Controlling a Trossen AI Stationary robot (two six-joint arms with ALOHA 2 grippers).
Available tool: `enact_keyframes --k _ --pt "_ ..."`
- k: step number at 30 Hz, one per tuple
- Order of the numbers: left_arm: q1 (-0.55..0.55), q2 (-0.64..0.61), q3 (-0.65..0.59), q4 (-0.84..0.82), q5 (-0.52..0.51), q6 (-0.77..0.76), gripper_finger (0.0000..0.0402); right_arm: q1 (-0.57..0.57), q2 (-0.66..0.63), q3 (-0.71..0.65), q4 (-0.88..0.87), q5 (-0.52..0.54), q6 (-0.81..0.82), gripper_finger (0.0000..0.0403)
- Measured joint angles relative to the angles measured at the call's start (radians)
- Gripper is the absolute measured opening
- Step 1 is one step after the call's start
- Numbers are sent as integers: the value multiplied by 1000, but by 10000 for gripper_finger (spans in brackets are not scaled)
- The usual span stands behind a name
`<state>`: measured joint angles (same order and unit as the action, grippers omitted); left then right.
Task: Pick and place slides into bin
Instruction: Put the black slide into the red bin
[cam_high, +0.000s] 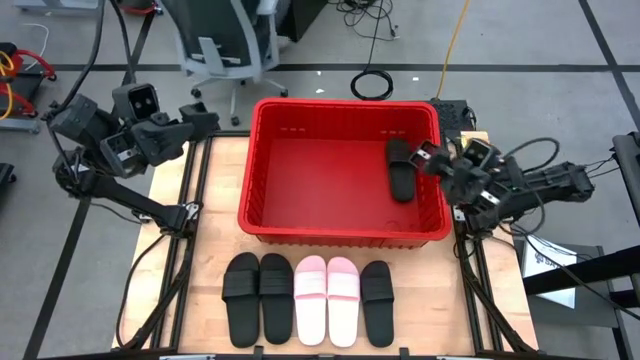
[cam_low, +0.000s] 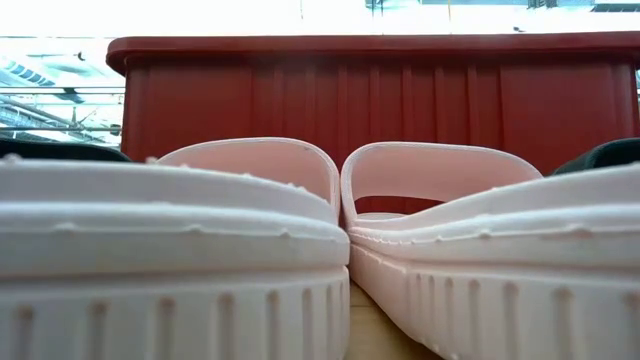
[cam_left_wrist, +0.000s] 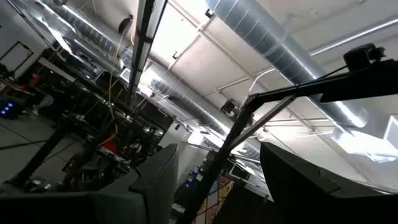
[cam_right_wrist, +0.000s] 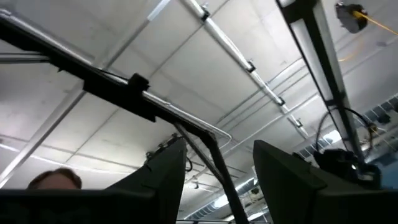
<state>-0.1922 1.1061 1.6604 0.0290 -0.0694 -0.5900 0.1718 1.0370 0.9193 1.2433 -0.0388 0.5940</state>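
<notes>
One matte black open-toe slide sandal (cam_high: 401, 170) is lying inside the large rectangular bright red plastic bin (cam_high: 262, 170), at its right end, with its long axis running from the far wall toward the near wall. The right gripper (cam_high: 432, 160) is sitting at the bin's right rim, right beside that sandal; in the right wrist view its fingers (cam_right_wrist: 168, 180) are standing apart with only ceiling between them, so it is released and holding nothing. Five more slides are waiting in a row on the wooden desk (cam_high: 170, 250) just in front of the bin, all with their long axes pointing toward it: a black pair (cam_high: 258, 295) on the left, a pale pink-white pair (cam_high: 326, 298) in the middle, filling the low view, and a single black slide (cam_high: 377, 300) on the right. That single black slide is lying nearest the right arm, on the near side of the bin from its gripper, so it looks like the likeliest next pick; reaching it would probably mean pulling back over the bin's near wall. The left gripper (cam_high: 200, 122) is waiting raised beyond the bin's far left corner, its fingers spread and empty too.
</notes>
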Motion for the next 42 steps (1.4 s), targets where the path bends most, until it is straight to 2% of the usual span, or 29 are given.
enact_keyframes --k 3,9,16,31,37,42 --pt "-24 5 0 -5 0 5 228 49 1 88 -109 -33 -64 180" --pt "-54 21 0 3 -8 -1 228 144 17 275 -448 -70 -168 180" --pt "-58 21 0 15 -9 -14 228 234 59 406 -665 -70 -171 180" --pt "-58 20 0 43 -11 -14 228 417 143 419 -869 -4 -79 180" --pt "-58 20 0 42 -18 -14 228 461 150 419 -1156 125 24 180" --pt "-58 20 0 42 -18 -11 228 497 153 419 -1367 144 155 180"
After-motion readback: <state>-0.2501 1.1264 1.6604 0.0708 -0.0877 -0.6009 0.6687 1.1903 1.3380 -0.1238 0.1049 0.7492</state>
